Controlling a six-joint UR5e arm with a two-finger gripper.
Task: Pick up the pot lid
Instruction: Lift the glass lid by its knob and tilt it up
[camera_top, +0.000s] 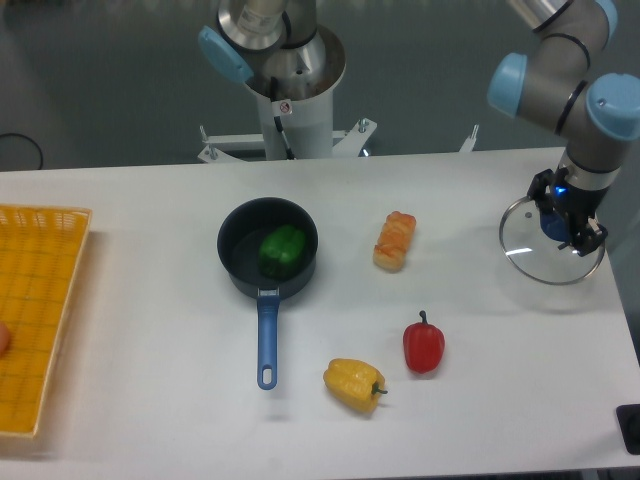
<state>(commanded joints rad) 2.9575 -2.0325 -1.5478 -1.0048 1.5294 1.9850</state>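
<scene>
My gripper (560, 215) reaches in from the right edge, shut on the middle of the round, clear pot lid (527, 248). Below the fingers the lid's thin rim shows all the way to its lower edge, and it looks raised off the table. The arm and gripper cover the lid's upper right part, and the fingertips are hard to make out against the handle.
A black pan (240, 250) with a blue handle holds a green pepper (283, 251). Bread (395, 241), a red pepper (423, 347) and a yellow pepper (354, 384) lie between pan and lid. An orange crate (35, 300) stands at the left.
</scene>
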